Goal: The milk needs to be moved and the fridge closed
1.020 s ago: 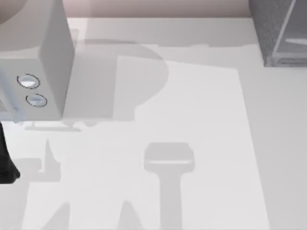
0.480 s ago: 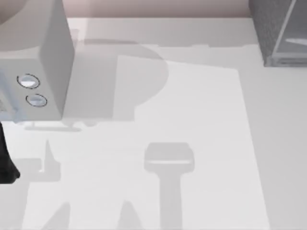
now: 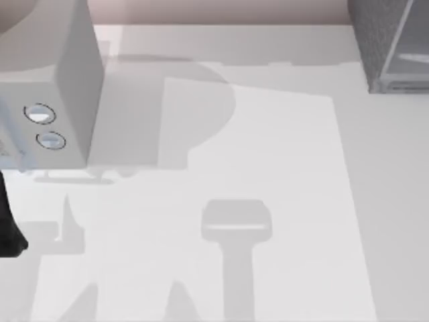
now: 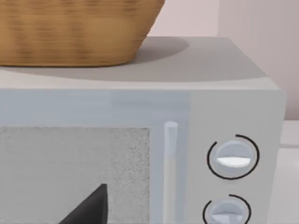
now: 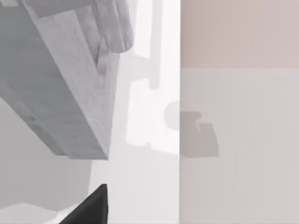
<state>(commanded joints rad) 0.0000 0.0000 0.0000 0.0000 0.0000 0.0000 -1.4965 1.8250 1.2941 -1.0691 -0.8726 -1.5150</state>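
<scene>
The fridge (image 3: pixel 382 47), dark grey and speckled with a pale silvery panel, stands at the table's far right corner. Its speckled grey body (image 5: pixel 60 84) is close in front of the right wrist camera, where a dark part of my right gripper (image 5: pixel 88 207) juts in. The milk is out of view. My left arm (image 3: pixel 9 228) is a dark shape at the table's left edge, in front of the grey box with two dials. A dark part of my left gripper (image 4: pixel 88 207) points at that box's front window.
A plain light grey microwave (image 3: pixel 60 74) with two round dials (image 3: pixel 40 114) takes up the far left of the table. A wicker basket (image 4: pixel 70 32) sits on top of it. The white tabletop (image 3: pixel 268 168) spreads between the two appliances.
</scene>
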